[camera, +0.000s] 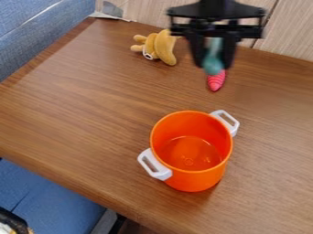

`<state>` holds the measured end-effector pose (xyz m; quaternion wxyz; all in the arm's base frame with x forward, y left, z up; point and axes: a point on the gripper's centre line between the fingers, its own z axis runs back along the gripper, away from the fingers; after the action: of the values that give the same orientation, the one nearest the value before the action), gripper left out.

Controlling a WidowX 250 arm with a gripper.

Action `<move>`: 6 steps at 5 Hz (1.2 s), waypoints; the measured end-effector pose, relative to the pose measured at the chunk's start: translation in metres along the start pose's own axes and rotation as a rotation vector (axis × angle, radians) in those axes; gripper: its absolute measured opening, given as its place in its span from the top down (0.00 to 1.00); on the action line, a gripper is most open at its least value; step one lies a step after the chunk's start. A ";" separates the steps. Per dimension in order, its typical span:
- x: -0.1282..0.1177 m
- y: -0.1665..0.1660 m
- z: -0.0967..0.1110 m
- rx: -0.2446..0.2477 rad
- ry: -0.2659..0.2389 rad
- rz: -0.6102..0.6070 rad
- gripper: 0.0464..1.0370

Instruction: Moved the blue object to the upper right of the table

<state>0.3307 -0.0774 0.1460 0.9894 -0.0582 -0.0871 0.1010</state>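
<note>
**One gripper (212, 65), one blue object (214, 58)**

Two fingers, partly parted, clasp the single object between them; one pink toy (216, 82) just below the gripper in view; one yellow plush (164, 47) left; one two-handled orange pot (191, 179) farther below.

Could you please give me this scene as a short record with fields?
Gripper: upper right, over the table
Held: teal object, between the fingers
Pink toy: striped, on the table, just below the teal object in view
Plush: yellow-tan, near the far edge, left of the gripper in view
Pot: orange, upright, open top, white handles
Task state: teal object not yet set down
</note>
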 end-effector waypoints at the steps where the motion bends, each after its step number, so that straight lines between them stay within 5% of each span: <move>1: 0.016 -0.033 -0.015 -0.019 -0.008 -0.035 0.60; 4: 0.032 -0.051 -0.070 -0.008 -0.004 -0.058 0.60; 6: 0.023 -0.056 -0.080 -0.004 0.037 -0.097 0.37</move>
<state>0.3783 -0.1349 0.0792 0.9944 -0.0578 -0.0716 0.0514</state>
